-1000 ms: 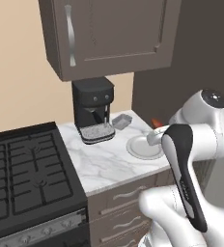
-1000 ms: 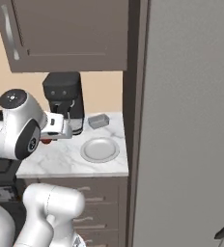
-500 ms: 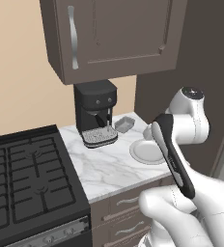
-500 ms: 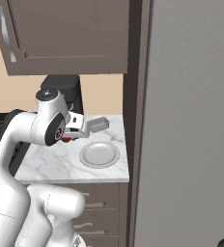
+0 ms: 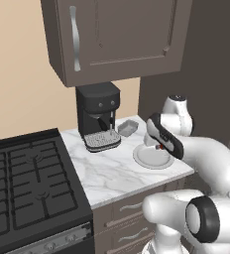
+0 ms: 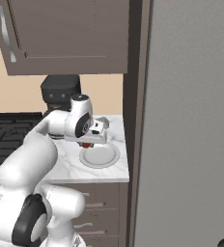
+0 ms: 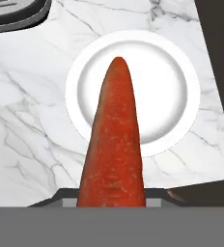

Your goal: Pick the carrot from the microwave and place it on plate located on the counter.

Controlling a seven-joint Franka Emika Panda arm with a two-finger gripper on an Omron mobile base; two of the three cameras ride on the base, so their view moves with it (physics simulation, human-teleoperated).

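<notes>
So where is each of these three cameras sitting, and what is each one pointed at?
Left base view: behind the arm on its left, looking forward and down over the counter, coffee machine and stove; the white arm rises at lower right.
Right base view: behind on the right, facing the same counter beside a tall grey panel; the arm rises at lower left.
Hand view: on the hand, looking down along the claw at the carrot it grips, above the plate.
Both base views share the plate, counter and coffee machine.

No readable text, labels, numbers — none anywhere.
</notes>
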